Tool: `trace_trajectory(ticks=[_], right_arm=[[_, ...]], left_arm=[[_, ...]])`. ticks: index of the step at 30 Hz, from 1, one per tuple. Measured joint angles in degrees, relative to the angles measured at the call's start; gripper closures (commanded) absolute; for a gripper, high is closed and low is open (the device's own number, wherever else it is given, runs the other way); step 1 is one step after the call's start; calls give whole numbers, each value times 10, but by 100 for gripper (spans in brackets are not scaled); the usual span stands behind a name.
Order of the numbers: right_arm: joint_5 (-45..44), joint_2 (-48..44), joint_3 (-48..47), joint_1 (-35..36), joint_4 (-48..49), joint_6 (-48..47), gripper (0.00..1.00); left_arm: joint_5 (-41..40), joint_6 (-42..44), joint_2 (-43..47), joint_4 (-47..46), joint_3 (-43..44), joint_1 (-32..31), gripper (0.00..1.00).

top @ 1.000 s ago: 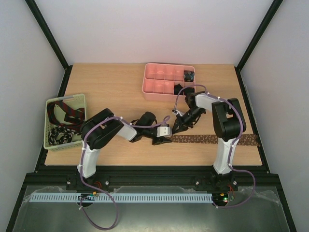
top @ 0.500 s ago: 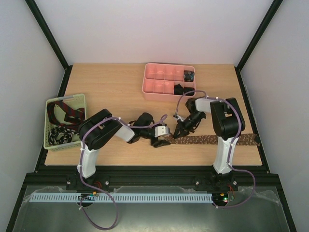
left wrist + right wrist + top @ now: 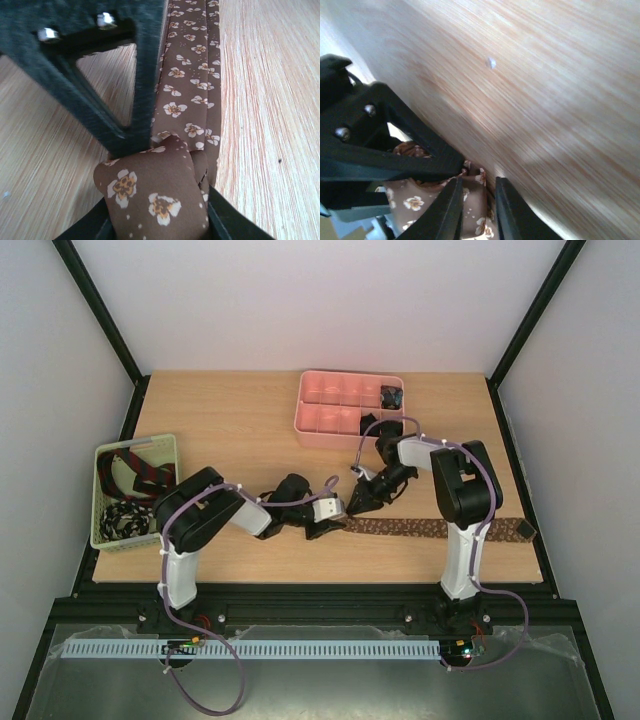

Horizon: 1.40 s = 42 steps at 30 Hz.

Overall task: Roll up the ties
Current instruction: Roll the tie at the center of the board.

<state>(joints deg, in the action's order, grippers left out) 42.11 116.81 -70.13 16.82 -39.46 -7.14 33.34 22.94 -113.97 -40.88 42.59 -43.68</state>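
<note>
Brown tie [image 3: 430,528] has only a small coil begun, clenched in left pincer [image 3: 160,227]; its length lies unrolled. Right pincer [image 3: 479,189]: cannot tell.

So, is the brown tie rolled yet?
Barely: the brown tie has a roll at its left end; the rest lies flat on the table.

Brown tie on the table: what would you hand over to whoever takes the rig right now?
Left gripper: shut on the started roll at the end of the brown tie.
Right gripper: jaws narrowly apart at that roll; grip unclear.
Done: dark coils sit in the pink tray.
Left: roll the tie's flat length across the table, then the loose ties in the green basket.
</note>
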Motion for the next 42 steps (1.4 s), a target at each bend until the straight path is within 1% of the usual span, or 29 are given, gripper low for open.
trace_trajectory(ticks=[2,5,6,8,11,16,17,20,23,26,29,30,32,34,36,37,42], right_arm=[[1,-2,-15,-3,-8,-9,62],[11,-18,-18,-21,-29,-15,53],[15,-25,-18,-26,-37,-14,49],[35,-41,-17,-35,-54,-14,47],[66,-55,-17,-32,-62,-6,51],[83,-55,2,6,-57,10,58],[83,-54,5,12,-56,12,61],[75,-46,10,23,-53,19,76],[66,-32,10,23,-51,24,85],[60,-26,10,23,-52,24,98],[55,-26,12,23,-51,24,99],[54,-26,14,23,-51,23,99],[53,-26,17,23,-49,24,99],[49,-26,19,23,-47,25,99],[45,-26,23,23,-45,26,99],[43,-26,26,23,-44,27,99],[33,-34,53,21,-38,31,99]], left_arm=[[-9,21,11,9,-9,0,71],[-15,52,22,22,-14,0,69],[-15,62,24,27,-14,0,69],[-14,80,26,34,-13,0,68],[-7,103,26,53,-4,0,68],[6,133,26,91,14,3,68],[8,137,26,96,16,3,68],[11,146,26,103,19,4,67],[14,150,26,108,21,6,66],[14,150,26,111,23,9,65],[16,150,26,113,24,10,65],[16,150,26,114,24,10,63],[18,150,26,115,25,10,54],[20,151,26,115,25,12,50],[22,148,26,116,25,16,35],[24,148,26,115,25,16,30],[40,127,28,118,23,26,20]])
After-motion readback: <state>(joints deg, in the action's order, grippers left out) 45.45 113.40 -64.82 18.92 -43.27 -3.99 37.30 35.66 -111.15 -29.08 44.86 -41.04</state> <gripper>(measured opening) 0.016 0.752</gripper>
